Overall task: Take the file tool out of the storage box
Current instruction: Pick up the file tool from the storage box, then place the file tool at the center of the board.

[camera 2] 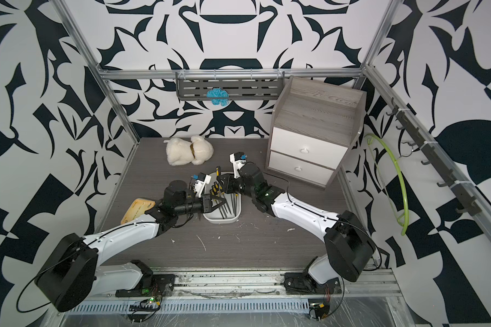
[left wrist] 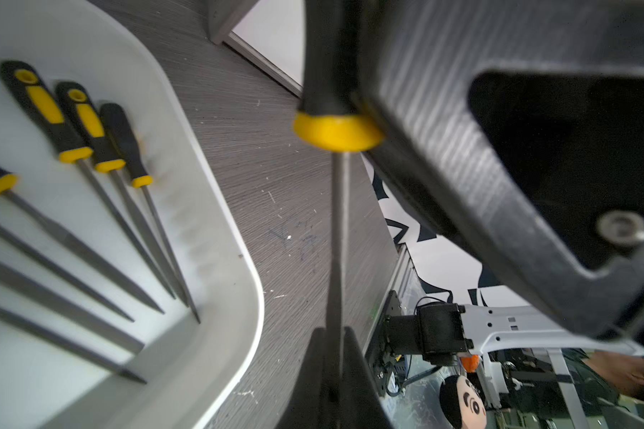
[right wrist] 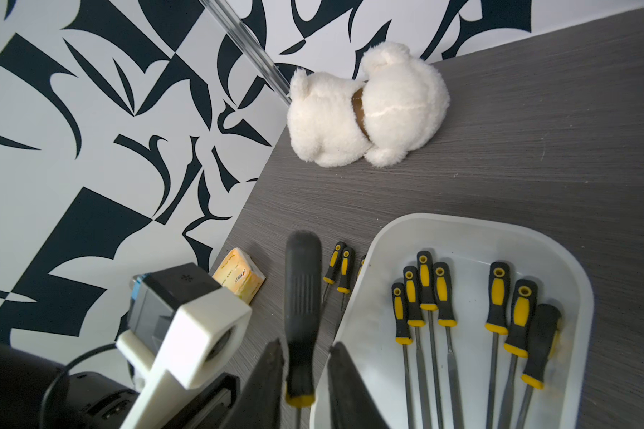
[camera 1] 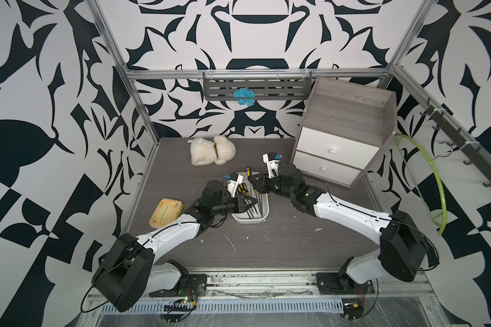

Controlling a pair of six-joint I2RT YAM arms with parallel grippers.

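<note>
Between the two hands, lifted clear of the storage box (right wrist: 461,223), the file (left wrist: 337,230) hangs in the air. It is one slim steel shaft with a black handle and a yellow collar. The left hand (left wrist: 334,336) is clamped on the bare shaft, some way below the collar. The right hand (right wrist: 305,345) has its jaws parted around the handle just above the collar, with a gap showing on one side, so it grips nothing.

This looks like a handover from right to left. To do it well, the right hand should widen fully and back straight away from the handle without brushing it. The left hand has only thin, smooth metal to hold, and the heavy handle sticks out beyond it, so a nudge could swing the file in the grip. The left hand should then carry it slowly and low.

The file's long axis runs roughly along the box's long side. The handle points toward the back wall and the plush toy (right wrist: 365,107), and the tip points toward the robot's bases. How level it lies I cannot tell.

More files (right wrist: 428,286) lie fanned in the box. A few loose files (right wrist: 341,267) rest on the tabletop (camera 1: 267,249) just beside it, a likely place to set this one down.
</note>
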